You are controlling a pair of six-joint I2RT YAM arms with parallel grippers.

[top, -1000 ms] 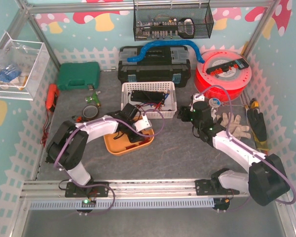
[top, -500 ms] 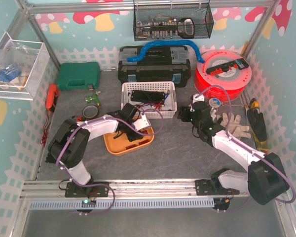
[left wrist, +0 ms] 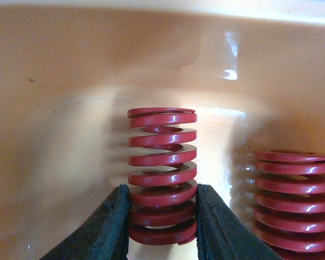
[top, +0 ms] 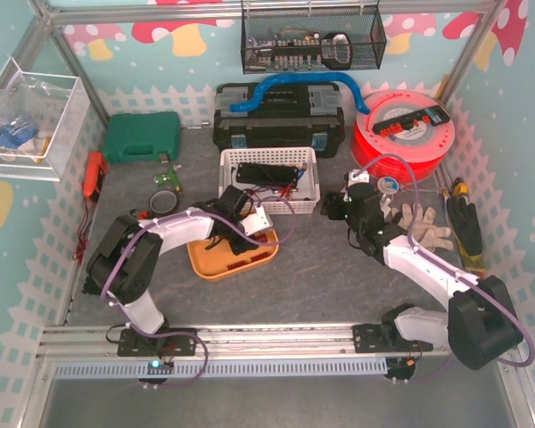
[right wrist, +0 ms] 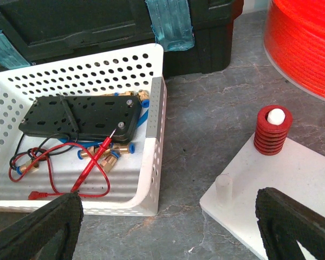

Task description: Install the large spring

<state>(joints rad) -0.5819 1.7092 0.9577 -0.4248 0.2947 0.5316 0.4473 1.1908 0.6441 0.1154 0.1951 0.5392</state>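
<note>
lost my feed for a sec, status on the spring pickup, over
Left gripper shut on red spring, on its side in orange tray. Right gripper open, facing white plate, one peg bare. Second spring alongside, apart from the grip.

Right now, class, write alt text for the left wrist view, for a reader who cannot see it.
The left gripper is shut on the lower coils of a red spring lying on its side in an orange tray. A second red spring lies apart to its right, partly cut off by the frame edge.
</note>
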